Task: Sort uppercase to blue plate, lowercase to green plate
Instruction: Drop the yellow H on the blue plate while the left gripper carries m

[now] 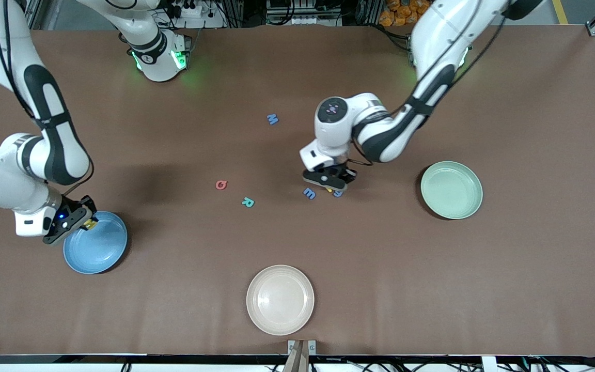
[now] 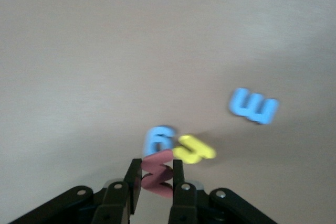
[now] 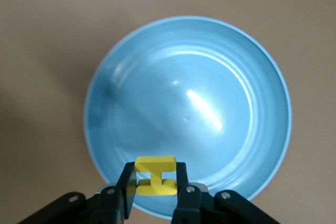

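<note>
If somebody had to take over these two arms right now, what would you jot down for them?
Right tool: shut on yellow H, over blue plate.
Left tool: shut on red w, beside blue g and yellow h; blue m close by.
On the table: M, Q, R.
Green plate holds nothing.
Done: nothing sorted yet. Left: all eight.

From the front, the left gripper hides most of the yellow h.

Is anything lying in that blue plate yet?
No. The blue plate is bare inside; the yellow H sits pinched in the right gripper over its rim.
</note>
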You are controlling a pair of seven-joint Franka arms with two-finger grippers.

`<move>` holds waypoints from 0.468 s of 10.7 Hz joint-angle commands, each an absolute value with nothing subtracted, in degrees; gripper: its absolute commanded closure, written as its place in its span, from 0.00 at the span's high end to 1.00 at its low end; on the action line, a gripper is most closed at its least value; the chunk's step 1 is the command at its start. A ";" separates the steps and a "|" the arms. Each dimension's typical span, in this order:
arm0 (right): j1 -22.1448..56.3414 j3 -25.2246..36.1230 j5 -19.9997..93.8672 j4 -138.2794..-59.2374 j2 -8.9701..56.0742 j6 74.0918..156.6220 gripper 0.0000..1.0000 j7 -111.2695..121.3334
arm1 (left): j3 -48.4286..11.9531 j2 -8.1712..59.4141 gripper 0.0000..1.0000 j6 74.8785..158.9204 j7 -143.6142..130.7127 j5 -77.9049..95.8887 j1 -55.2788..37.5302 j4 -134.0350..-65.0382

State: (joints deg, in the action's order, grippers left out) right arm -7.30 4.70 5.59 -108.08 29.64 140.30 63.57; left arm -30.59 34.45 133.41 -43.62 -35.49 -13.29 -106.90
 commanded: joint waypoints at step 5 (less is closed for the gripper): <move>-6.51 3.60 6.77 -105.56 31.47 138.44 0.90 60.24 | -53.58 25.49 0.00 127.80 -21.57 -35.51 30.61 -120.13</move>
State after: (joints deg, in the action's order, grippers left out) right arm -7.18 3.95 5.71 -106.65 31.55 140.09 63.15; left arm -47.93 28.05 128.74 -25.66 -35.48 22.07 -116.16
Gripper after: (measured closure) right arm 0.163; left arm 0.722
